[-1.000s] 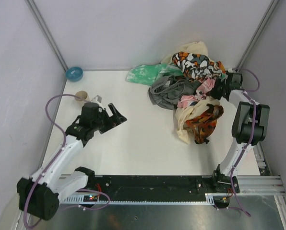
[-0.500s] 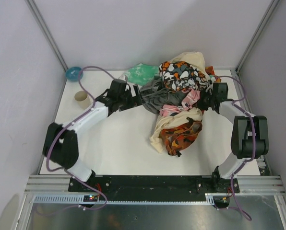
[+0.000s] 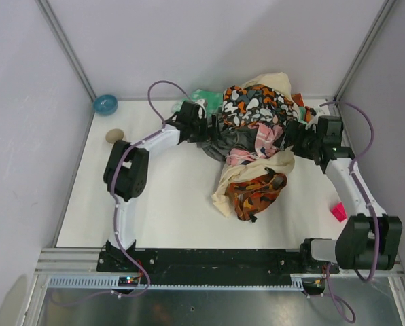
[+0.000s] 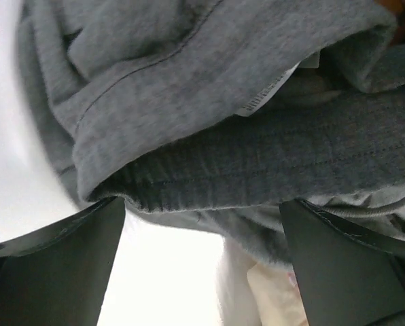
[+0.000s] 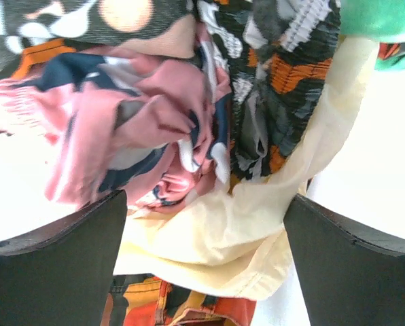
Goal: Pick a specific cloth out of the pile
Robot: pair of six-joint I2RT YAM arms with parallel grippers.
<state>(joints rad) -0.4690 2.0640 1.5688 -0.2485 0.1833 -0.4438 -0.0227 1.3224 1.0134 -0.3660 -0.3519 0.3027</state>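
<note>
The pile (image 3: 257, 146) lies at the table's back right, with a black, orange and white blotched piece on top and cream and orange-red print in front. The dark grey cloth (image 3: 235, 139) shows at the pile's left side. My left gripper (image 3: 213, 129) is open at that grey edge. In the left wrist view the grey cloth (image 4: 209, 115) fills the upper picture, its ribbed hem hanging just past the open left gripper (image 4: 202, 265). My right gripper (image 3: 292, 134) is open at the pile's right side. The right wrist view has cream fabric (image 5: 223, 238) and pink fabric (image 5: 134, 122) before the open right gripper (image 5: 202, 261).
A blue bowl (image 3: 105, 104) sits in the back left corner, a small tan object (image 3: 114, 136) just in front of it. Mint-green cloth (image 3: 204, 97) pokes out behind the left gripper. A small pink item (image 3: 338, 212) lies beside the right arm. Walls stand close on three sides.
The left arm swung from the table's left across to the pile's grey edge, still open. The right gripper opened after being shut at the pile. The pile slid left.
</note>
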